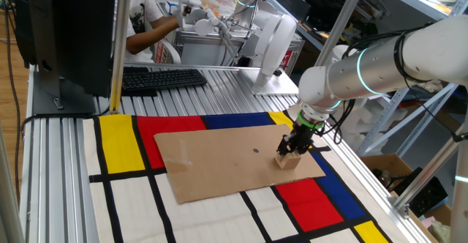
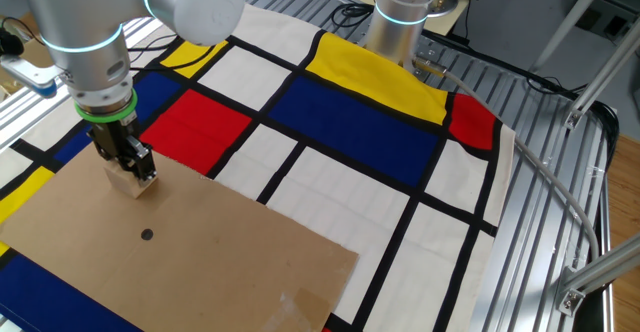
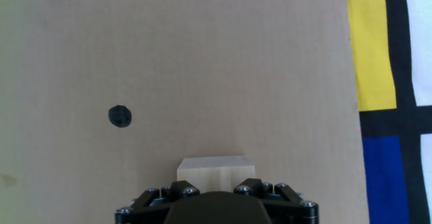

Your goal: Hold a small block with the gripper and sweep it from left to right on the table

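Gripper [image 1: 294,146] clamped shut on the small block [image 1: 288,160], low at the right of the cardboard sheet [image 1: 219,162] in one fixed view, block bottom apparently resting on the sheet, with the black dot [image 3: 119,116] off to the upper left in the hand view. Seemingly in the sweeping step itself, hold secured and block down. Next: a level slide across the cardboard sheet, grip kept firm, height constant to avoid snagging the cardboard edge.

Two fixed views face the cardboard sheet [image 1: 234,162] oppositely; hand view looks down.
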Controlling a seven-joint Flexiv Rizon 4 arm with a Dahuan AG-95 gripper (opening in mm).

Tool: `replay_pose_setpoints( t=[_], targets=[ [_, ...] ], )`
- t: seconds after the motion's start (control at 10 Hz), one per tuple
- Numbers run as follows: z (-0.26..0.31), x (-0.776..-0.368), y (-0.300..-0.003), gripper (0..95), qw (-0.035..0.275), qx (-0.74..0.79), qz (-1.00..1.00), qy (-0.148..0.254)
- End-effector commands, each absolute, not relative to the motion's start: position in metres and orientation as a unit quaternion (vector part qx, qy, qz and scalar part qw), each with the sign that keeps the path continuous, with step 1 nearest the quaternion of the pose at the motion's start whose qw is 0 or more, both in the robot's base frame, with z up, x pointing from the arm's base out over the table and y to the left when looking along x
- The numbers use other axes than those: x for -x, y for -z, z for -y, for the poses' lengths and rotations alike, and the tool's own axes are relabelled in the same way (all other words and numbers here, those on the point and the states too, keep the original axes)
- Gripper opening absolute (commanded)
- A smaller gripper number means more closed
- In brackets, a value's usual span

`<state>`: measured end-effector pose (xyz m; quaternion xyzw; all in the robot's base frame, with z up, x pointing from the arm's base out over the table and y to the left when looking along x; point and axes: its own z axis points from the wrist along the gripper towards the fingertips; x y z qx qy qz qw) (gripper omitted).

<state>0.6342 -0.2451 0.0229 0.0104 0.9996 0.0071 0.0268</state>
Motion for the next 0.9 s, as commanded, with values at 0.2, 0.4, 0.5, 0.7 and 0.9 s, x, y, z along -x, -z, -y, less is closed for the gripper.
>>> replay_pose_setpoints(
  t=[0.2,0.4,0.5,0.7,0.9],
  targets=[
    [0.242,-0.634,-0.007,0.0,0.028,-0.012,-1.000,-0.007],
    [0.238,-0.634,-0.007,0.0,0.028,-0.014,-0.999,-0.008],
    [0.237,-0.634,-0.006,0.0,0.029,-0.015,-0.999,-0.008],
    [0.234,-0.634,-0.006,0.0,0.029,-0.017,-0.999,-0.008],
    [0.231,-0.635,-0.005,0.0,0.029,-0.019,-0.999,-0.008]
  ],
)
